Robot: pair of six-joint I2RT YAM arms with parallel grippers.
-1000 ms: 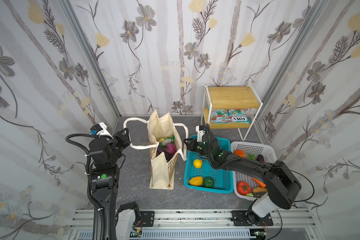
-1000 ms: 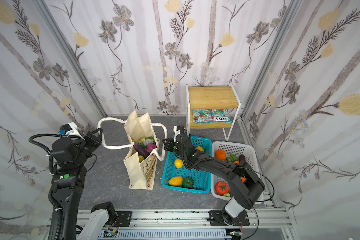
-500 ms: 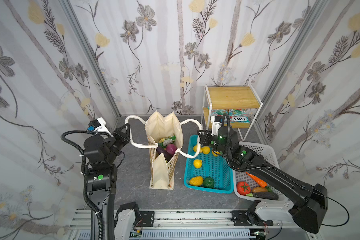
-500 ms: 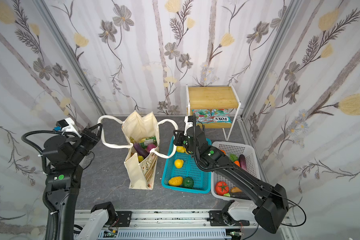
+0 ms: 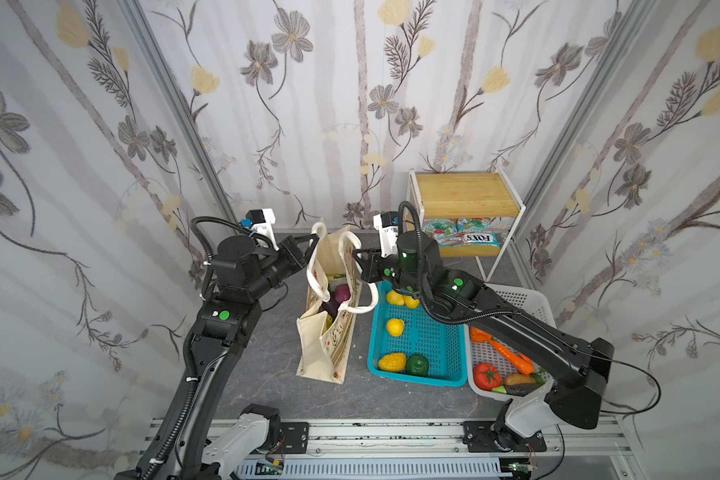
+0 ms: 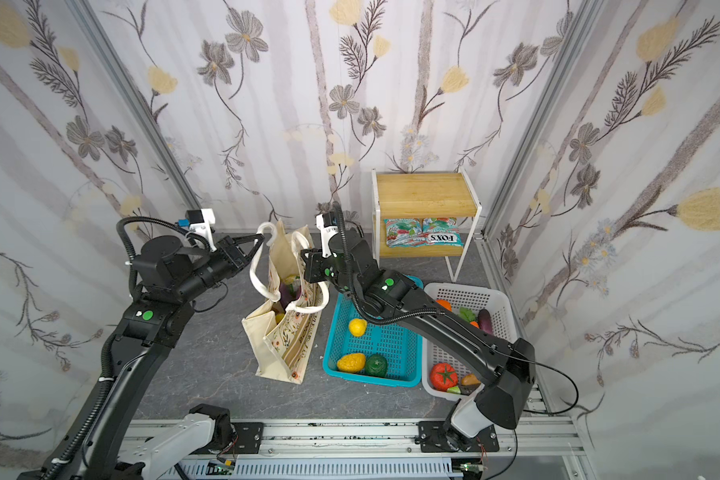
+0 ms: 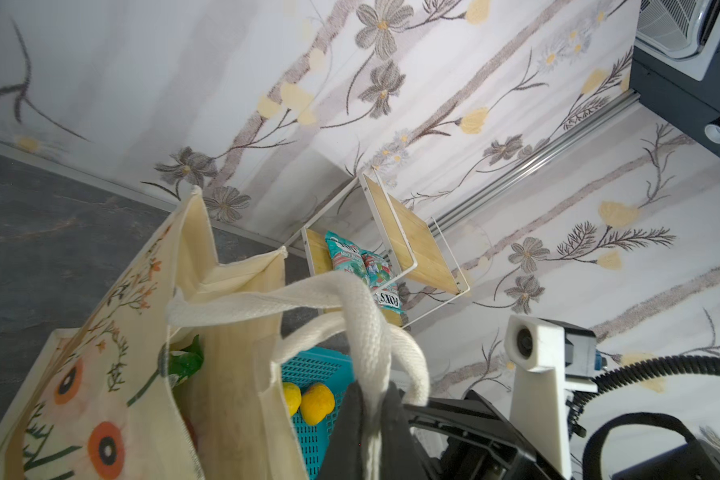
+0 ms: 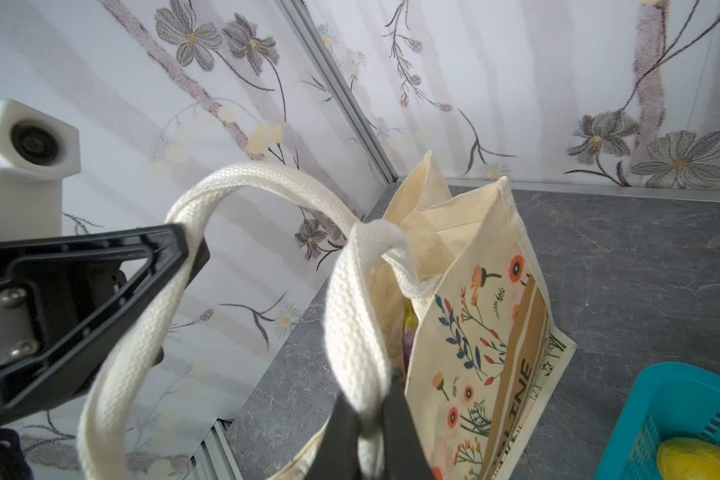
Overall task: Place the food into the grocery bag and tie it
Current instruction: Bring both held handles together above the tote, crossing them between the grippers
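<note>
The bag (image 5: 324, 353) stands mid-table (image 5: 267, 365), just left of the teal basket (image 5: 433, 332); an eggplant (image 5: 341, 293) shows in its mouth. The left claw (image 5: 316, 237) is clamped tight on the left handle (image 5: 309, 270); the right claw (image 5: 356, 251) pinches the right handle (image 5: 360, 308) likewise.

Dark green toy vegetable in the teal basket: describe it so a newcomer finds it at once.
In front of the wooden-topped shelf two baskets sit side by side; take the teal basket, the one nearer the grocery bag. At its end nearest the robot's rail lies the dark green toy vegetable, the only green piece among yellow ones.
</note>
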